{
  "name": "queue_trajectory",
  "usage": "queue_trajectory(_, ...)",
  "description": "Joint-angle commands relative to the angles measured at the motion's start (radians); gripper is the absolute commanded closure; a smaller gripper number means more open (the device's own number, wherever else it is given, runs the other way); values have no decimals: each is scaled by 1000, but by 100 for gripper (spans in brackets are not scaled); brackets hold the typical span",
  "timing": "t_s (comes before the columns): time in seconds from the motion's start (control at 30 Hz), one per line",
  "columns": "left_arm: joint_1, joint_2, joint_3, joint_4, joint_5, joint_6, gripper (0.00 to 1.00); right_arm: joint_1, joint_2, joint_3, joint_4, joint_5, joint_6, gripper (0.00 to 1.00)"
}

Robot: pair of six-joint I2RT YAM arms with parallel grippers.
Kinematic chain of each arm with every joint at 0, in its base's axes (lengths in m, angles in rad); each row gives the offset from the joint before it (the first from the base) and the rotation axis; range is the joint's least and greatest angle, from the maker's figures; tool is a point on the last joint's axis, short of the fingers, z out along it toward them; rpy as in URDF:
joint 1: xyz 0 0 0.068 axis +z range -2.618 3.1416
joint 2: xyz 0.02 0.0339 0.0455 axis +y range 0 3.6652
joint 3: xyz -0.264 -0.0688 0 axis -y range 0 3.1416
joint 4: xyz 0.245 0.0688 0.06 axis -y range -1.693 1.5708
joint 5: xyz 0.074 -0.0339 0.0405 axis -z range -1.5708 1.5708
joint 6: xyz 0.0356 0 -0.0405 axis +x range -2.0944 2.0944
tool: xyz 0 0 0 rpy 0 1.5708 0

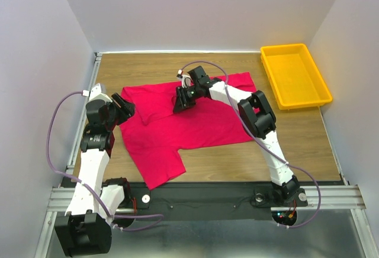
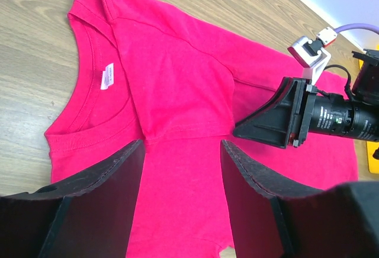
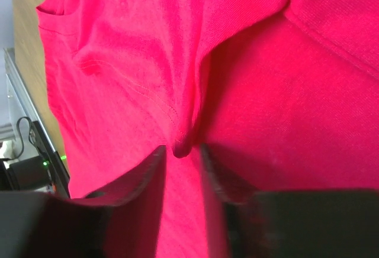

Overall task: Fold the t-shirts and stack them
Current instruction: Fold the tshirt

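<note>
Crimson-red t-shirt [image 1: 198,125] lies flat on the wooden tabletop [image 1: 308,139], roughly mid-table. Collar points toward the left edge and the body runs toward the right edge. One sleeve reaches the near edge; the other is folded over onto the chest. White neck label [image 2: 106,76] shows inside the collar. Right gripper [image 1: 182,103] is down on the shirt near the far-side fold. In the right wrist view its fingers are drawn close, with a small ridge of red cloth nipped between the tips. Left gripper [image 1: 127,109] sits at the collar end near the left edge, fingers [image 2: 127,163] spread wide over the fabric and holding nothing. Yellow plastic tray [image 1: 273,71] sits at the far right corner, apart from the shirt.
</note>
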Motion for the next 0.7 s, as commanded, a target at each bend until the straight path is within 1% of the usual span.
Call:
queue_trajectory(0.0, 7, -26, -11, 19, -8, -2, 35, 17, 8, 41, 22, 7, 11, 70)
queue_trajectory(0.03, 7, -25, -12, 19, -10, -2, 35, 17, 7, 40, 22, 3, 11, 74)
queue_trajectory(0.2, 8, -20, -14, 22, -10, 0, 35, 17, -2, 29, 22, -2, 8, 82)
queue_trajectory(0.33, 8, -20, -14, 22, -6, 0, 35, 17, -7, 26, 22, -3, 6, 90)
queue_trajectory(0.43, 7, -20, -14, 22, -5, -2, 35, 17, -24, 14, 22, 10, -3, 99)
queue_trajectory(0.47, 7, -20, -15, 22, -6, -2, 35, 17, -31, 7, 22, 21, -8, 99)
queue_trajectory(0.6, 8, -20, -14, 22, -3, -2, 35, 17, -67, -25, 20, 72, -23, 99)
queue_trajectory(0.67, 7, -15, -14, 25, 4, -2, 35, 17, -71, -26, 18, 64, -32, 78)
